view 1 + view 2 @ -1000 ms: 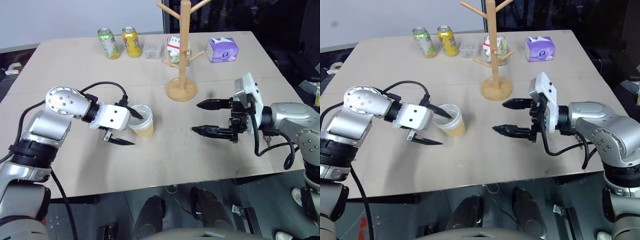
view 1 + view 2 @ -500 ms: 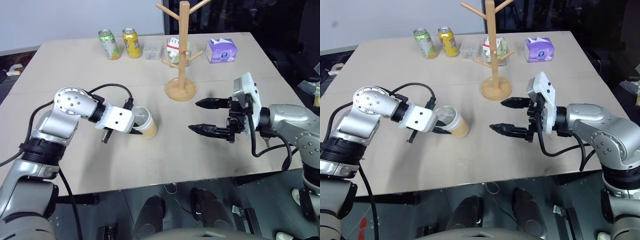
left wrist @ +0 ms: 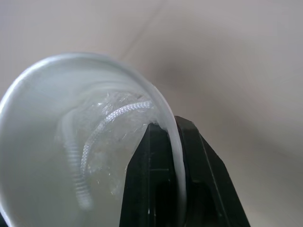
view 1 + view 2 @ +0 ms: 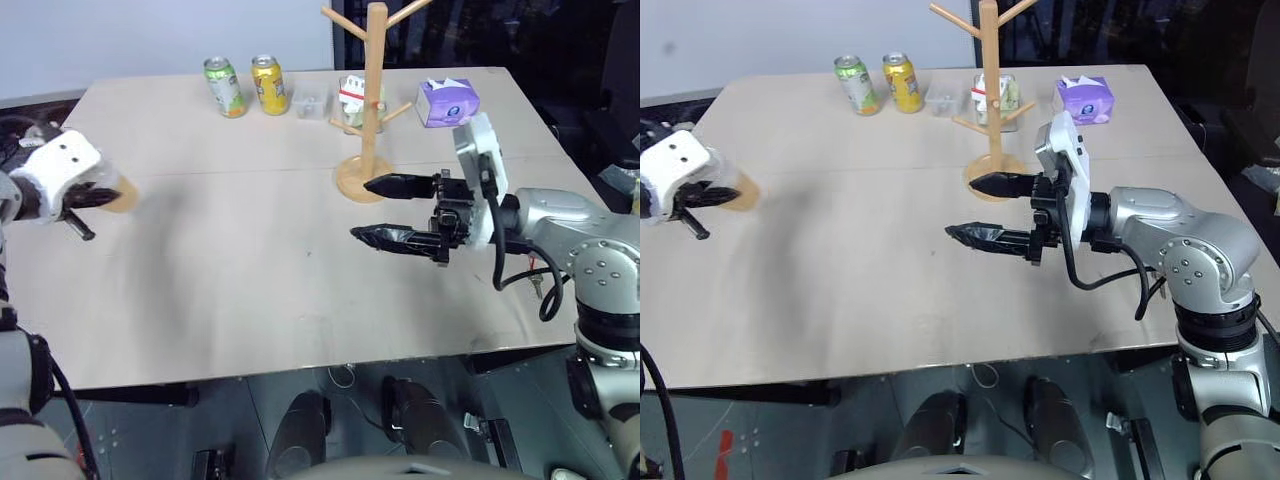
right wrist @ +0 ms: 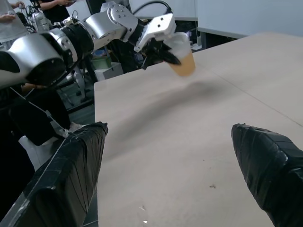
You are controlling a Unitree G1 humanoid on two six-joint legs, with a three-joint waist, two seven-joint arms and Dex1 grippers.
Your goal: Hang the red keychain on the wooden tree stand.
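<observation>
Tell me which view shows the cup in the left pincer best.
The right wrist view: the plastic cup shows whole from the side, lifted off the table, its rim pinched by the left pincer. The left wrist view looks into its mouth from close up. Both eye views show it blurred at the table's left edge.

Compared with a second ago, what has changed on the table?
The left gripper closed on the rim of the clear plastic cup, lifted it off the table and swung it out to the robot's left edge. The right gripper, open as before, shifted slightly toward the wooden tree stand. Stand, cans and tissue box stayed put.
</observation>
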